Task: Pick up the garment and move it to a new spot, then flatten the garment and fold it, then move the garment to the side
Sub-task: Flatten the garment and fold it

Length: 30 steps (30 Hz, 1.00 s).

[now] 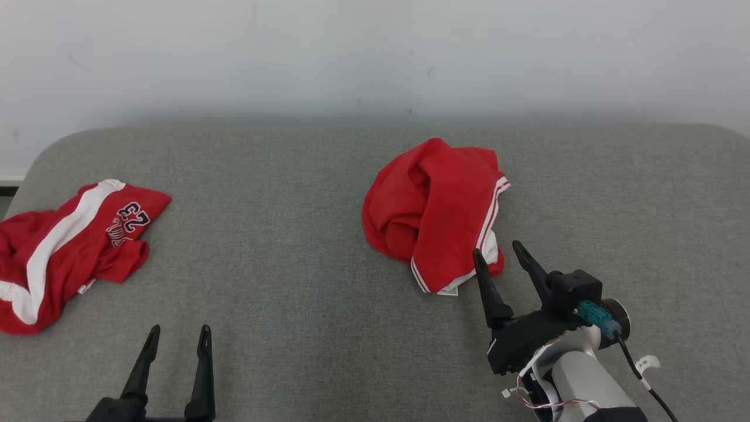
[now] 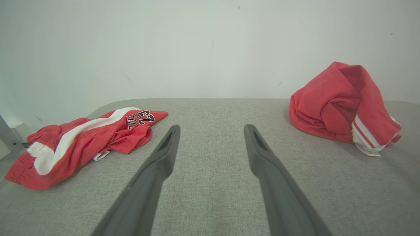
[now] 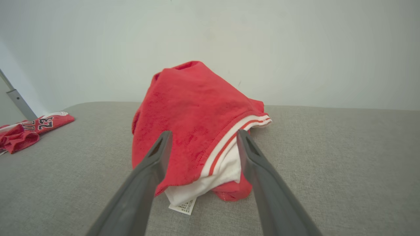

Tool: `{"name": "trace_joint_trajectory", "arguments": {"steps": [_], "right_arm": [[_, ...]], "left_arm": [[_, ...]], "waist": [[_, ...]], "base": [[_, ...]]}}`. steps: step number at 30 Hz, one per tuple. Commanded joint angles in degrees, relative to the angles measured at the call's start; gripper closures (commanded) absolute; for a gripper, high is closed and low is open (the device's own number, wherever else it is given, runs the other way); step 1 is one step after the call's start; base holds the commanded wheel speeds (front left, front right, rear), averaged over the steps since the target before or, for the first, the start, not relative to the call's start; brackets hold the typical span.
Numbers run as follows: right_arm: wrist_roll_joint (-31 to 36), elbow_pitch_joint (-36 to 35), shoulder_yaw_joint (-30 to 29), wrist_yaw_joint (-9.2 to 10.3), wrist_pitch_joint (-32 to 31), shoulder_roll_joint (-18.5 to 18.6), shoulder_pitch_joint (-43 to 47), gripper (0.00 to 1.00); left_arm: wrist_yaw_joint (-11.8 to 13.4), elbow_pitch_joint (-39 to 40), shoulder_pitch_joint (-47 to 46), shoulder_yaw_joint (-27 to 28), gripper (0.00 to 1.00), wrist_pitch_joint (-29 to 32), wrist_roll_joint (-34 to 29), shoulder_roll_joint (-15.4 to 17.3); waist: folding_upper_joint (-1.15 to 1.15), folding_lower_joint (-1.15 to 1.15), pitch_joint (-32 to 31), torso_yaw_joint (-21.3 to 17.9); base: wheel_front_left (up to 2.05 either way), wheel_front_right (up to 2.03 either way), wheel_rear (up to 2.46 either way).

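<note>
1. Crumpled red cloth garment with white-striped trim [image 1: 430, 211] lies heaped right of centre on the grey fabric surface [image 1: 293, 264].
2. Our right gripper [image 1: 497, 249] is spread wide at its near hem, pinching nothing.
3. Our left gripper [image 1: 180, 328], also spread, hangs empty at near left.
4. We see a red jersey with a white band [image 1: 64, 252] lying at the left edge.

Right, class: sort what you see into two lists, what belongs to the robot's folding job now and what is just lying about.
In the job: crumpled red garment with striped hem; right gripper, open astride its near edge.
Lying about: red number 23 jersey at the left; left gripper, open, holding nothing.
</note>
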<state>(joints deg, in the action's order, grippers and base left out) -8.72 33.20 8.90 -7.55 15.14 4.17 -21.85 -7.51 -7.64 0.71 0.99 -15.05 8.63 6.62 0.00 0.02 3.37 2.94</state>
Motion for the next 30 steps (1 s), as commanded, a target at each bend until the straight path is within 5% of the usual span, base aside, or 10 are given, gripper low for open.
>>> {"name": "trace_joint_trajectory", "arguments": {"steps": [1, 12, 13, 30], "right_arm": [[-0.66, 2.16, 0.43, 0.12, 0.01, 0.29, -1.46, 0.0], [-6.15, 22.23, 2.43, 0.12, 0.02, -0.04, -11.82, 0.0], [-7.2, 22.72, 3.2, 0.12, 0.02, -0.16, -12.9, 1.0], [-6.49, -3.82, -0.25, 0.13, 0.02, 4.55, 2.58, 1.0]], "left_arm": [[0.08, -0.16, -1.02, -0.16, 0.0, -0.2, -0.07, -0.21], [0.08, -1.62, -3.6, -1.63, 0.0, -0.2, 1.09, 0.29], [0.08, -1.65, -3.96, -1.58, 0.0, -0.2, 1.23, 0.21], [0.08, -1.0, 0.32, 0.06, 0.0, -0.2, 2.12, -0.72]], "waist": [[0.0, -0.02, 1.75, 1.79], [0.0, -0.02, 4.01, 4.96], [0.0, -0.02, 4.11, 5.17], [0.0, -0.02, -1.53, -1.59]], "base": [[0.0, 0.0, 0.0], [0.0, 0.0, 0.0], [0.0, 0.0, 0.0], [0.0, 0.0, 0.0]]}}
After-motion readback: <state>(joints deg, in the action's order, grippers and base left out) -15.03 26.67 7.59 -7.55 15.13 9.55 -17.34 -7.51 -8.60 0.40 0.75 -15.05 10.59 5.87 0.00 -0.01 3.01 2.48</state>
